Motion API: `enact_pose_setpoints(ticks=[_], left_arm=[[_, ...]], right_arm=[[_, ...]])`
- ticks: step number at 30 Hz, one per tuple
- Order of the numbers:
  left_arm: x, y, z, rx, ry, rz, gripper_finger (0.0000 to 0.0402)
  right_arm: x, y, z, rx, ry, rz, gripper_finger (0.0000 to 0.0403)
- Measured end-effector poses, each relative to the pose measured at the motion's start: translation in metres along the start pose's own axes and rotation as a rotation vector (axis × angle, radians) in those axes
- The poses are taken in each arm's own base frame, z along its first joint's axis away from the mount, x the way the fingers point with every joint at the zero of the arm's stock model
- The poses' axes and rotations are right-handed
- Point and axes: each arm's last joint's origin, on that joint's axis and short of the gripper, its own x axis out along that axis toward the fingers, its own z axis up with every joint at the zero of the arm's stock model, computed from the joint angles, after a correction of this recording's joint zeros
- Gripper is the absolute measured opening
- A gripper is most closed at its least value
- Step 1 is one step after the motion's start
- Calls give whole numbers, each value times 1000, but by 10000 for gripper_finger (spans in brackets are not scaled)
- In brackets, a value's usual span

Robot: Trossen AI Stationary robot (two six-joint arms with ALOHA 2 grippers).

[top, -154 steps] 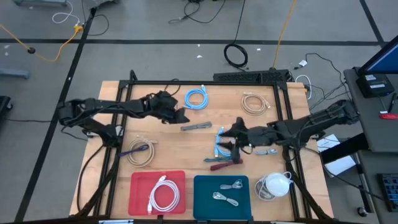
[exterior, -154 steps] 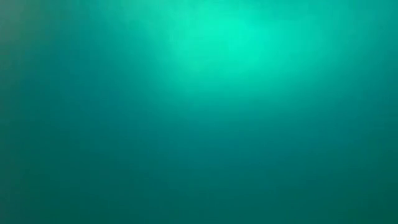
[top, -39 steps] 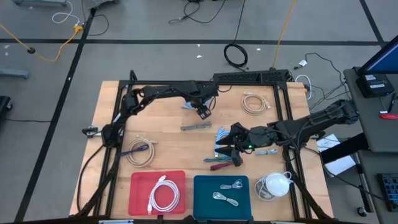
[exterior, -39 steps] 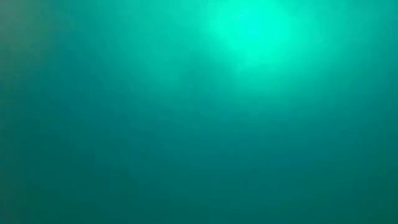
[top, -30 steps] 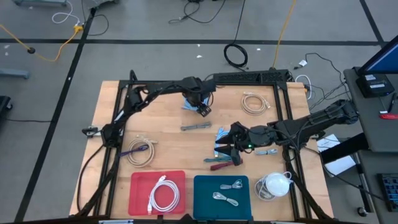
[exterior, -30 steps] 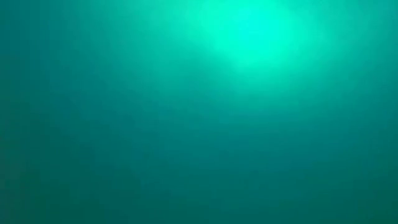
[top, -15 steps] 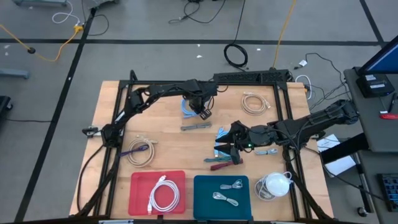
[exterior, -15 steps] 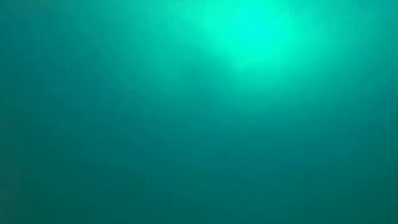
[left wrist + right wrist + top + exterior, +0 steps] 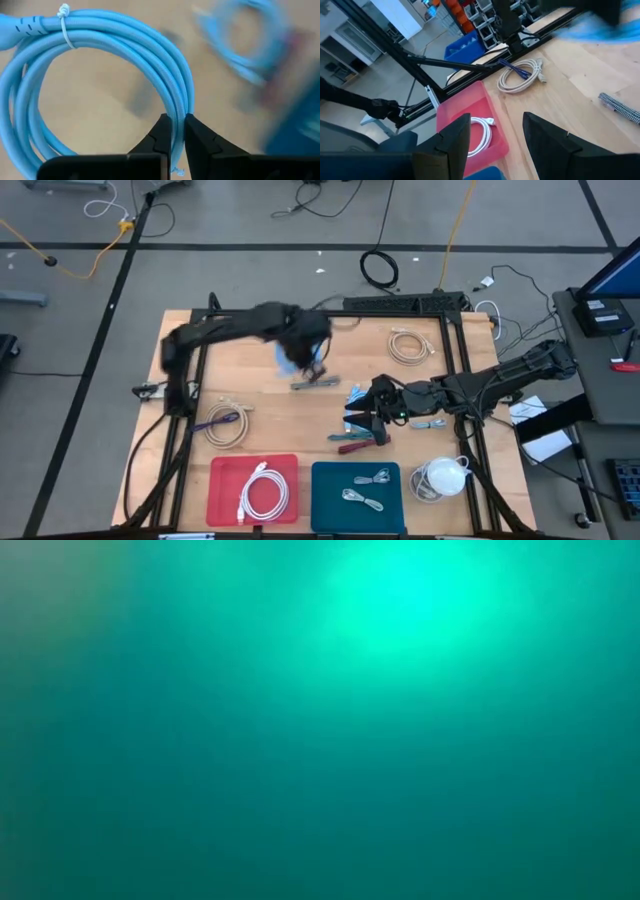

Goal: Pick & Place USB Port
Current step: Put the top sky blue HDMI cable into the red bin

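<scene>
A light-blue coiled cable point(image 9: 125, 35), bound with a white tie, hangs in my left gripper point(image 9: 178, 121), which is shut on it. In the high view this gripper point(image 9: 303, 355) and the coil point(image 9: 288, 360) are smeared, over the table's far middle. My right gripper point(image 9: 362, 420) stands open right of centre, beside a second blue cable point(image 9: 352, 406) and a maroon cable point(image 9: 350, 445). Nothing is between its fingers point(image 9: 496, 120). The low view shows only a teal glow. My left gripper pinches one side of the coil's ring point(image 9: 179, 106) between its two fingers, opposite the tied end; how many turns it has I cannot tell. The fingers lie across the strands. The coil seems lifted off the wood, its ring spread beyond the fingertips.
A grey braided cable point(image 9: 316, 383) lies just near of the left gripper. Beige coils lie at the left point(image 9: 228, 423) and far right point(image 9: 407, 346). At the near edge stand a red tray point(image 9: 222, 470) with a white cable and a teal tray point(image 9: 325, 475) with cables.
My left gripper, which stood over the light-blue coil at the far middle, has risen, with little move across the table. The coil has left its place and goes with it. My right arm has kept still.
</scene>
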Motion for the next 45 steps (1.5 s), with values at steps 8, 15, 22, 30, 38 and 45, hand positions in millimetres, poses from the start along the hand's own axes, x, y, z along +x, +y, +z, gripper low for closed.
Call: enact_pose_setpoints(ticks=[8,15,22,30,38,45], left_arm=[[-67,-103,-123,-49,60,-201,27],[-27,-156,-198,-142,136,-127,27],[44,-170,-242,-233,161,-159,27],[89,-164,-293,-367,196,-156,27],[105,-149,-322,-431,237,-53,27],[105,-148,-312,-453,235,-76,112]], right_arm=[[-1,0,0,-34,1,5,173],[-3,1,2,-43,-8,7,173],[-5,1,3,-42,-15,10,173],[-6,2,3,-24,2,29,173],[-6,2,2,-24,18,48,173],[-6,2,0,-42,66,78,173]])
